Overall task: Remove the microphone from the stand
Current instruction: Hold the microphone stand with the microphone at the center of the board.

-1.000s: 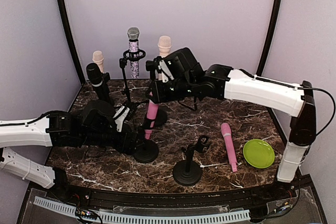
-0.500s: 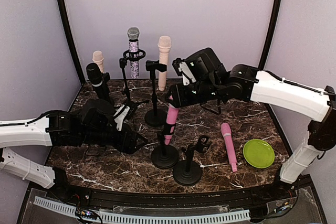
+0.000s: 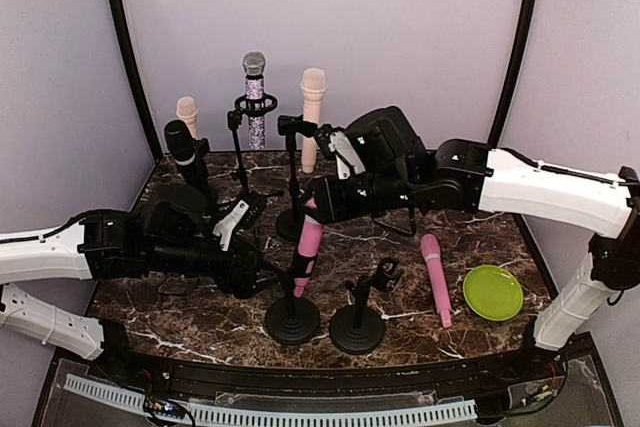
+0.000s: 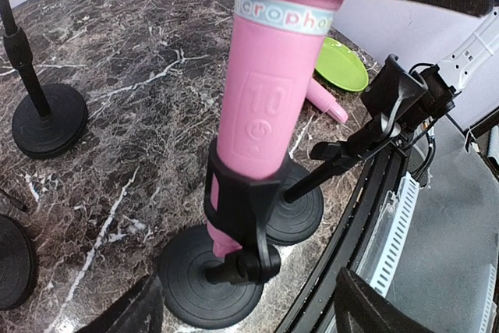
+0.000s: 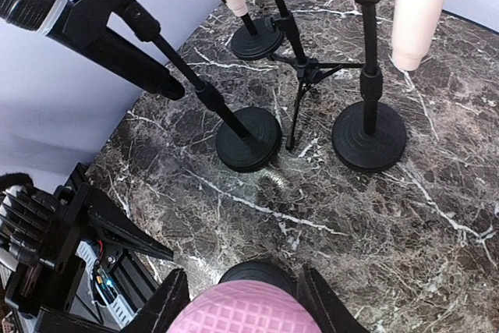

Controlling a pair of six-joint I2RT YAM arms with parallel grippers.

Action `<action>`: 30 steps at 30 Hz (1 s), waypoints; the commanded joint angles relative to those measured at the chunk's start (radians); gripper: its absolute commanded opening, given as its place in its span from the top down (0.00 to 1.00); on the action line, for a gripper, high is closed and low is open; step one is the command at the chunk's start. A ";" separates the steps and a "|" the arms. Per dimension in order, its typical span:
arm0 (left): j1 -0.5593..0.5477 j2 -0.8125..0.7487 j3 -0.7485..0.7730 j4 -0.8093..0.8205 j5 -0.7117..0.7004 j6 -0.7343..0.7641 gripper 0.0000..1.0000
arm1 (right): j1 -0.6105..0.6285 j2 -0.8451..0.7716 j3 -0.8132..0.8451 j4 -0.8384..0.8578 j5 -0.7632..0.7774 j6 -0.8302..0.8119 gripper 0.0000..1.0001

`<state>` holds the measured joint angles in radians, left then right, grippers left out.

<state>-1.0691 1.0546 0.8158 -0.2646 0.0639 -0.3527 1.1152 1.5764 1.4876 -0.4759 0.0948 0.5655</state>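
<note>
The pink microphone (image 3: 308,239) stands tilted at lower centre of the top view, with its lower end seated in the black plastic clip (image 4: 238,200) of a short stand (image 3: 292,319). The stand's round, matte black base sits on the dark, white-veined marble counter (image 3: 200,312).

The right gripper (image 3: 322,197) comes in from the right and is clamped on the microphone's head. In the right wrist view the pink mesh dome fills the bottom centre, with a black finger (image 5: 170,303) pressed to each side.

The left gripper (image 4: 249,286) lies low at the left, level with the stand's stem and just beside it. Its fingers are spread wide. In the left wrist view they sit at the two bottom corners, with the base between them, and I cannot tell whether they touch it. The microphone body is smooth, glossy plastic with an embossed power symbol and a pale printed band near the top.

To the right a second pink microphone (image 3: 435,277) lies flat beside a round lime-green plate (image 3: 492,293). An empty black stand (image 3: 358,325) is just right of the held one.
</note>
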 commanded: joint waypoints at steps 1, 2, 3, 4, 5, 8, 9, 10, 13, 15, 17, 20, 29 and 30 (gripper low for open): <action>0.005 -0.060 -0.028 -0.014 -0.007 0.043 0.22 | 0.049 -0.009 0.030 0.144 0.024 0.047 0.84; 0.005 -0.064 -0.033 -0.011 -0.012 0.044 0.22 | 0.059 -0.004 0.032 0.141 0.037 0.047 0.84; 0.005 -0.073 -0.044 -0.006 -0.021 0.047 0.22 | 0.068 0.000 0.033 0.137 0.049 0.049 0.84; 0.005 -0.075 -0.049 -0.004 -0.024 0.049 0.21 | 0.075 0.001 0.032 0.134 0.061 0.054 0.83; 0.005 -0.077 -0.056 -0.001 -0.026 0.052 0.21 | 0.081 0.001 0.029 0.132 0.076 0.059 0.83; 0.005 -0.067 -0.065 -0.003 -0.024 0.059 0.21 | 0.096 -0.003 0.012 0.141 0.100 0.076 0.83; 0.005 -0.065 -0.070 -0.001 -0.025 0.064 0.21 | 0.100 -0.005 0.005 0.144 0.108 0.084 0.83; 0.005 -0.063 -0.074 0.004 -0.025 0.073 0.21 | 0.103 -0.005 -0.001 0.147 0.115 0.091 0.83; 0.005 -0.073 -0.123 0.073 -0.025 0.102 0.21 | 0.109 0.001 -0.009 0.151 0.123 0.108 0.83; 0.003 -0.084 -0.152 0.117 -0.020 0.120 0.21 | 0.115 0.005 -0.005 0.146 0.138 0.110 0.83; 0.000 -0.096 -0.171 0.149 -0.018 0.130 0.17 | 0.124 0.006 0.003 0.132 0.166 0.112 0.83; -0.016 -0.101 -0.189 0.177 -0.043 0.147 0.08 | 0.130 0.004 0.015 0.105 0.203 0.117 0.83; -0.116 -0.028 -0.184 0.195 -0.174 0.181 0.09 | 0.138 -0.015 0.022 0.066 0.250 0.131 0.83; -0.117 -0.021 -0.182 0.192 -0.179 0.179 0.13 | 0.138 -0.016 0.022 0.064 0.252 0.132 0.83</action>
<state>-1.1687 1.0035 0.6384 -0.0978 -0.0521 -0.1989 1.2457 1.5917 1.4742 -0.4648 0.2855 0.6754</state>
